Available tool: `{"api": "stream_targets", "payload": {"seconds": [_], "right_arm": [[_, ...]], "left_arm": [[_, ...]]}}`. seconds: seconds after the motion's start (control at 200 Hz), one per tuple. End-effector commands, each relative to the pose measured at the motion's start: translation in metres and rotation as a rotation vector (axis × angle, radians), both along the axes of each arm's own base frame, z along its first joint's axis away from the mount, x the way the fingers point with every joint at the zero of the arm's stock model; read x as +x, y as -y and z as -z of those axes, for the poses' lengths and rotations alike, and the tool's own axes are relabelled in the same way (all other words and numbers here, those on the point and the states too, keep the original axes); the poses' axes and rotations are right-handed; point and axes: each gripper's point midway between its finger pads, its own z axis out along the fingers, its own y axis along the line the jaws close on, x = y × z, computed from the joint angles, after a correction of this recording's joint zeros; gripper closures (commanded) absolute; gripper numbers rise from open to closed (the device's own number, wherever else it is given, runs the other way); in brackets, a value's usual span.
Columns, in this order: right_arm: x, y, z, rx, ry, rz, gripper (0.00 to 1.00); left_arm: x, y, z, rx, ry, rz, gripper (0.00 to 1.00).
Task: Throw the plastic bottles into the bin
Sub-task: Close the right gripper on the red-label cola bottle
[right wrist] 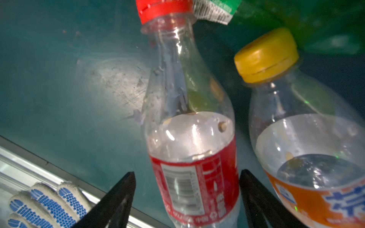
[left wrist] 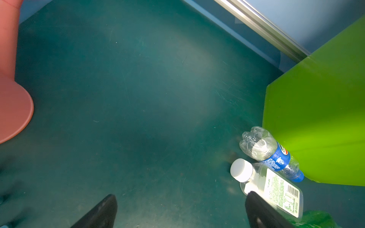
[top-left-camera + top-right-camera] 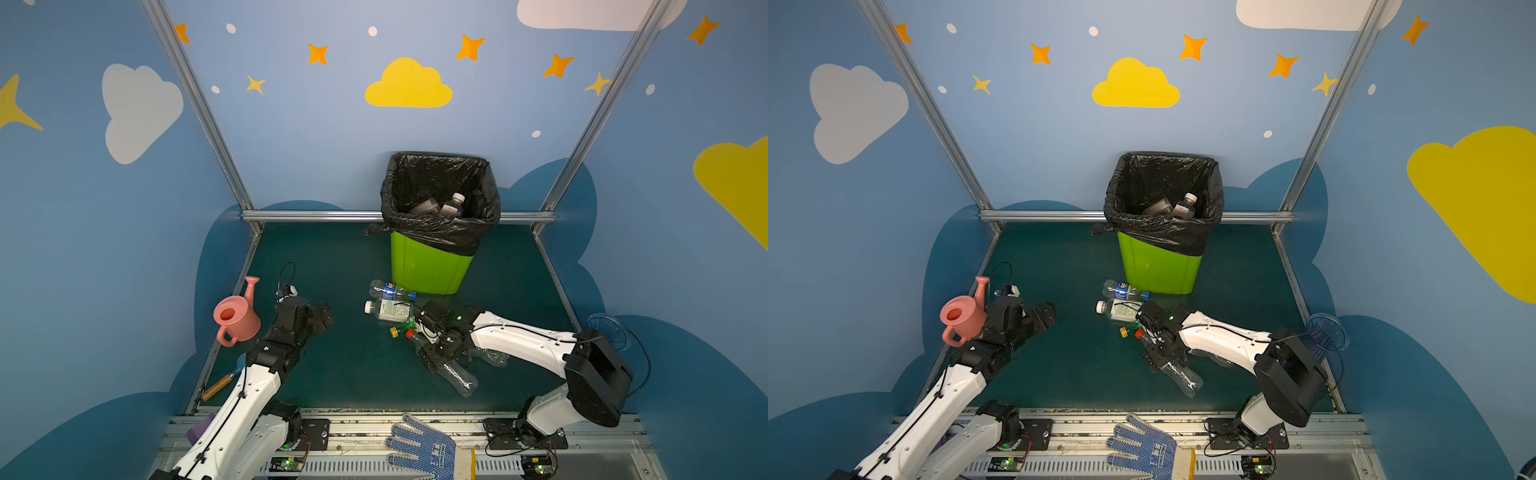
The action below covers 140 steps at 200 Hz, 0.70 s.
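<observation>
The lime-green bin with its black liner stands at the back; two bottles lie inside it. In front of it several plastic bottles lie on the floor: a blue-labelled one, a white-capped one, a green one and a yellow-capped, orange-labelled one. My right gripper stands open astride a red-capped, red-labelled bottle. One finger is close to the label and floor shows beside the other. My left gripper is open over bare floor, left of the bottles.
A pink watering can stands beside the left arm, with a wooden-handled tool near it. A blue ribbed vase sits at the right wall. A blue-dotted glove lies on the front rail. The orange-labelled bottle lies under the right arm.
</observation>
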Motion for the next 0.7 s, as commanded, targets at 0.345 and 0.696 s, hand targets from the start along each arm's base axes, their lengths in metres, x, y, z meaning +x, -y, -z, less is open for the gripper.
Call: {"api": "stream_targets", "payload": {"seconds": [0.345, 0.696], "right_arm": [[-0.005, 0.000, 0.016, -0.178, -0.063, -0.090, 0.28], [-0.010, -0.009, 0.020, -0.172, -0.102, -0.118, 0.43]], "left_arm": [[-0.011, -0.010, 0.009, 0.036, -0.012, -0.030, 0.00], [-0.012, -0.013, 0.010, 0.038, -0.009, -0.041, 0.00]]}}
